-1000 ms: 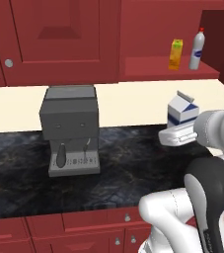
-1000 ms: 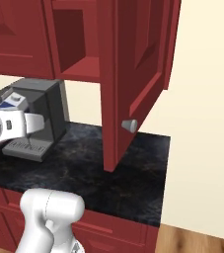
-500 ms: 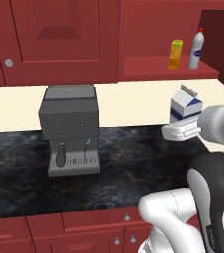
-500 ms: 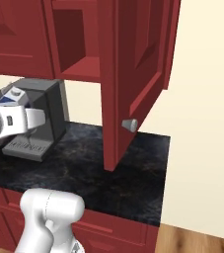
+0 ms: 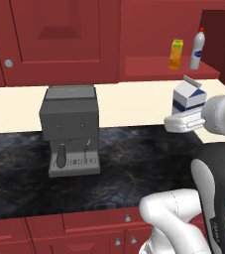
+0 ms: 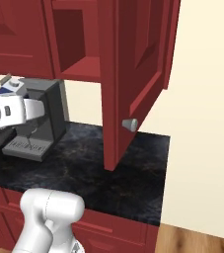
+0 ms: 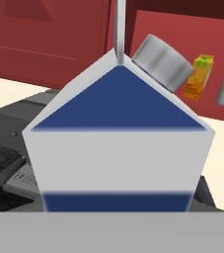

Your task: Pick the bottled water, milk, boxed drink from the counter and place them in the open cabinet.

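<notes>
- I have the milk (image 5: 188,95), a small white gable-top carton with blue bands and a grey screw cap, pinched in the two-finger gripper (image 5: 184,121); the jaws are closed on its lower body, so it sits upright above the hand.
- It hangs in the air, clear of the glossy black marbled counter (image 5: 129,168), just below the shelf level of the open dark red wall cabinet (image 5: 171,69).
- I judge it is carried upright so that it can stand straight on the shelf.
- The orange-yellow boxed drink (image 5: 176,54) with a green top and the slim clear bottled water (image 5: 197,49) with a blue label already stand on that shelf, close together; free shelf lies to their left.
- A grey boxy coffee machine (image 5: 70,128) stands on the counter, well to the left of the carton.
- The carton's faces look flat and undented, the ridge crisp.
</notes>
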